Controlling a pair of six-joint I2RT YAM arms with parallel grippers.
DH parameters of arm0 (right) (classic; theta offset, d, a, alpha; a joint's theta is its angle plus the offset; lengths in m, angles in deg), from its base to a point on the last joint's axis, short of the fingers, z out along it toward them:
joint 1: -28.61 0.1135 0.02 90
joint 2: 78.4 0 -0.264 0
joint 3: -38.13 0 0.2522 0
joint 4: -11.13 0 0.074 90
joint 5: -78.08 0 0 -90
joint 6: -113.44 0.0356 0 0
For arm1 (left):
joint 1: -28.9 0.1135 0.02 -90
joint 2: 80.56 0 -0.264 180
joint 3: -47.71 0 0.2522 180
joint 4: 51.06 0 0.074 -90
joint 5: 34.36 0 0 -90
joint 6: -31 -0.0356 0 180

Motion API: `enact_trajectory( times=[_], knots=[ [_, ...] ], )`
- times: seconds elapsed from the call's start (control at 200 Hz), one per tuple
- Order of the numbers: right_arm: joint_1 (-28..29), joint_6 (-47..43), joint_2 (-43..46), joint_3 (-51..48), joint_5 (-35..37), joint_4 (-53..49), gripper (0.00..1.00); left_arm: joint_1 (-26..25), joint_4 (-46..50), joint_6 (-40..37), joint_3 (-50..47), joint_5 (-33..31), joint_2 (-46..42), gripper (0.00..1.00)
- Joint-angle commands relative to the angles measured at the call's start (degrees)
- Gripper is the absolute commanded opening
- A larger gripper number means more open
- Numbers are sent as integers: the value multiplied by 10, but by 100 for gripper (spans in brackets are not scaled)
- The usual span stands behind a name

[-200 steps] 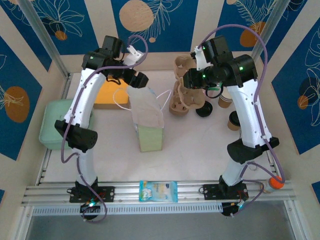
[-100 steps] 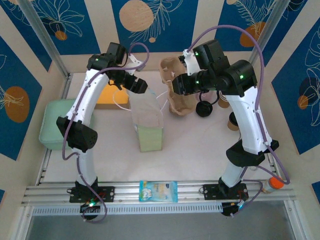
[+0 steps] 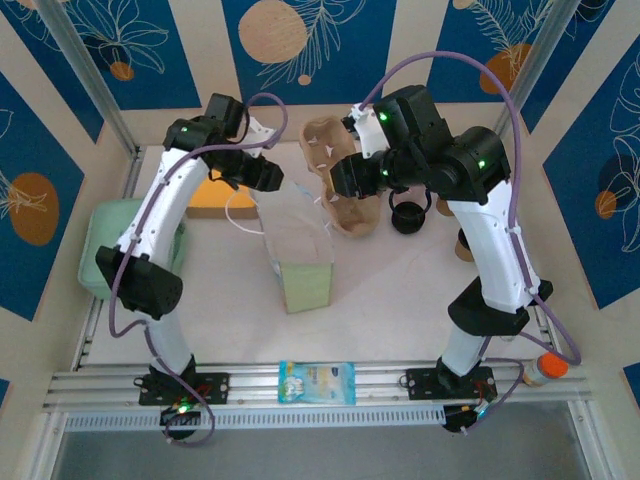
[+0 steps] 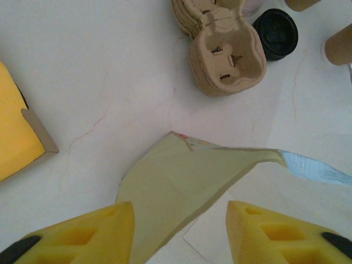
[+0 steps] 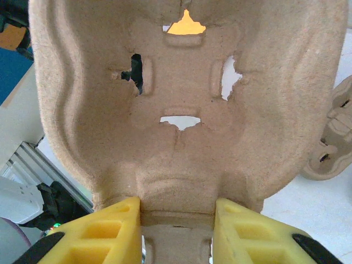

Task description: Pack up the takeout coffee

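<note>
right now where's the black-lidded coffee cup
In the top view the coffee cup stands on the table right of centre, to the right of the round black lid beside the stacked pulp cup carriers.

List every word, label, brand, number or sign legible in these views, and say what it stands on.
Small blue and white printed packet on the near rail: print too small to read.
Brown moulded-pulp cup carrier, pale green paper bag, round black plastic lid, yellow box: no lettering seen.
Nothing here is legible.
</note>
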Motion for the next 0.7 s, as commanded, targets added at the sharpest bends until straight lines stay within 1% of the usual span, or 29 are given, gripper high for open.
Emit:
enact_trajectory(
  times=[0.0,0.17,0.31,0.4,0.425,0.46,0.505,0.605,0.69],
  knots=[
    [11,-2,-1,12,11,-12,32,-11,-15,40,-23,-1,-33,44],
    [26,-3,-2,9,12,-11,32,-29,-30,65,-49,14,-50,39],
    [44,-1,-12,3,15,-10,32,-31,-39,73,-57,30,-61,38],
    [54,6,-20,0,16,-11,32,-20,-48,81,-54,28,-71,46],
    [58,8,-23,-1,17,-11,32,-13,-53,86,-56,31,-74,50],
    [63,11,-26,-2,20,-12,32,-1,-63,96,-58,35,-78,57],
    [71,15,-29,-5,25,-11,32,15,-76,109,-62,38,-84,62],
    [84,26,-37,-9,36,-8,32,48,-104,133,-80,40,-104,67],
    [92,36,-45,-11,40,-8,32,59,-127,140,-111,42,-132,68]
  ],
)
